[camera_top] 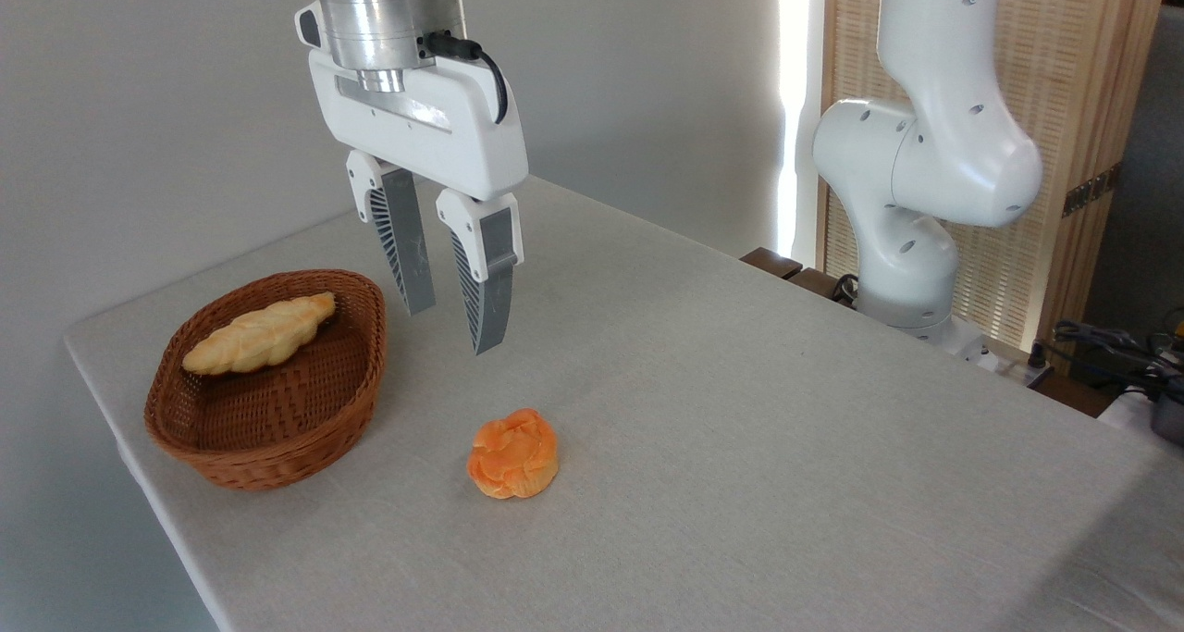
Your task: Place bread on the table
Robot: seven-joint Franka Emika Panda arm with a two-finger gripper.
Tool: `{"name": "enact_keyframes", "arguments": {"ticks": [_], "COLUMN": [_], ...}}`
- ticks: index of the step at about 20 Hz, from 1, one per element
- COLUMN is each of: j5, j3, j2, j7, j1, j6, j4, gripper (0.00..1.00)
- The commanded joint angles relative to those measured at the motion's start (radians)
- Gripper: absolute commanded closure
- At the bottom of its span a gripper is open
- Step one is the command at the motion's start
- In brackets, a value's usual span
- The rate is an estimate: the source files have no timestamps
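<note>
The bread (513, 453), a small round orange bun with a swirled top, lies alone on the table (740, 410), which is covered in a light grey-beige cloth. My gripper (453, 328) hangs well above the cloth, up and to the left of the bun. Its two grey ribbed fingers (487, 285) stand apart and hold nothing.
A brown wicker basket (268, 382) sits at the left end of the table with a pale-yellow braided loaf (259, 333) inside. A second white robot arm rises at the far right edge. Cables and a wooden screen lie beyond it.
</note>
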Motion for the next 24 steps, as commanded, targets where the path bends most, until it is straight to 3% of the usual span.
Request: {"name": "enact_keyframes", "arguments": {"ticks": [1, 5, 9, 13, 24], "j5": [-0.012, -0.007, -0.016, -0.07, -0.058], "j3": [0.001, 0.039, 0.07, 0.136, 0.124], "j2": [0.004, 0.0, 0.0, 0.001, 0.003], "j7": [0.045, 0.116, 0.119, 0.12, 0.119], "j1": [0.002, -0.005, -0.015, -0.05, -0.067], "j6": [-0.056, -0.103, -0.114, -0.153, -0.176], "j4": [0.021, 0.024, 0.044, 0.073, 0.073], "gripper": [0.0, 0.0, 0.0, 0.0, 0.0]}}
